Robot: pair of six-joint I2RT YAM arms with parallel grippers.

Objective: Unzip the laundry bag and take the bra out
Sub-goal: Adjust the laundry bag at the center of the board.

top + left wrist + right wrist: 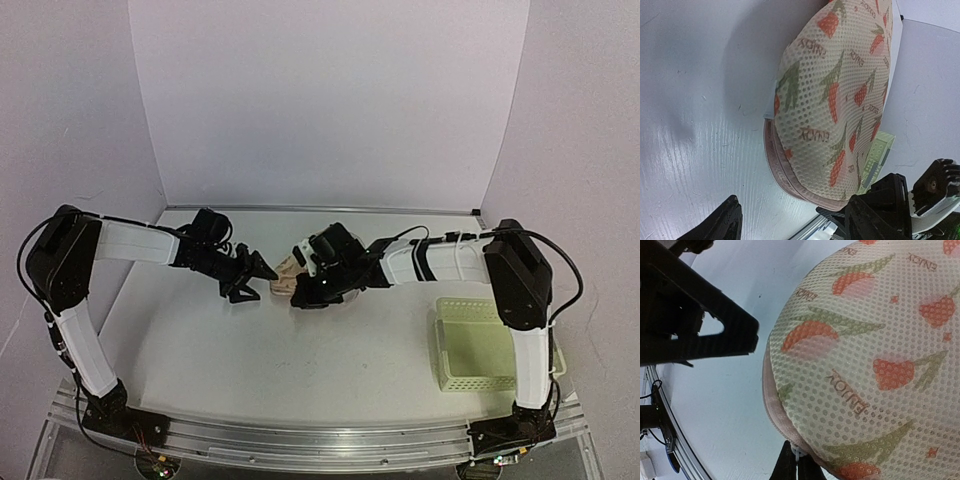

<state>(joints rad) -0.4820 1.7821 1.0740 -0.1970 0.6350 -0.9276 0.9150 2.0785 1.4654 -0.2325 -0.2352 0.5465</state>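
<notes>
I read bright, even, cool light | soft shadow on table (755, 45) ahead of left fingers (724, 225), faint sheen nearer them | laundry bag (870, 365) mesh crisp above right fingers (786, 470) | overhead edges bow

laundry bag (286, 274) lies mid surface (250, 345), between both grippers: left gripper (265, 272) just left of it, right gripper (797, 466) at its front edge. basket (478, 345) well apart, nearer right.

The laundry bag (875, 340) bears a small brown word, apparently "ENJOY", repeated across its mesh. One copy lies upside down just above the right pincer (797, 462).
</notes>
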